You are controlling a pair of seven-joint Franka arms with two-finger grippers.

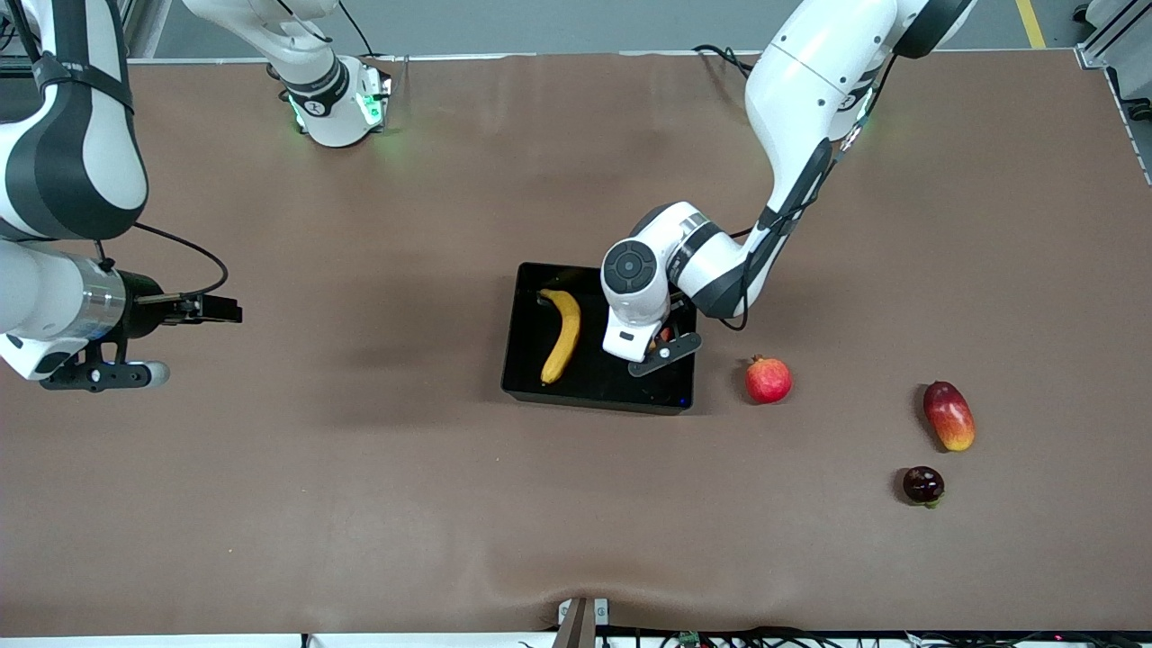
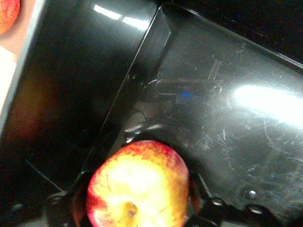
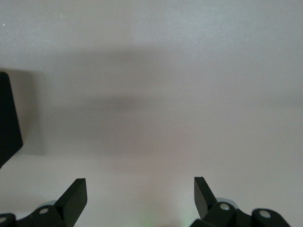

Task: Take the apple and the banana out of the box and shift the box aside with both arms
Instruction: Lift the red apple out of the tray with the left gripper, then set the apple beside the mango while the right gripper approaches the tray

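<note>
The black box (image 1: 612, 389) sits mid-table. In it lies the yellow banana (image 1: 562, 335), at the end toward the right arm. My left gripper (image 1: 664, 340) reaches down into the box's other end, mostly hidden under its own wrist. In the left wrist view the red-and-yellow apple (image 2: 138, 184) fills the gap between the fingers of the left gripper (image 2: 137, 201), just over the glossy box floor (image 2: 227, 142). The jaws are starting to close on both its sides. My right gripper (image 1: 211, 309) waits open over bare table near the right arm's end, its fingers (image 3: 75, 196) wide apart with nothing between them.
A red pomegranate (image 1: 768, 380) rests just outside the box, toward the left arm's end. Farther that way lie a red-orange mango (image 1: 949, 415) and, nearer the front camera, a small dark fruit (image 1: 922, 484). The brown table cover (image 1: 360, 468) lies flat near its front edge.
</note>
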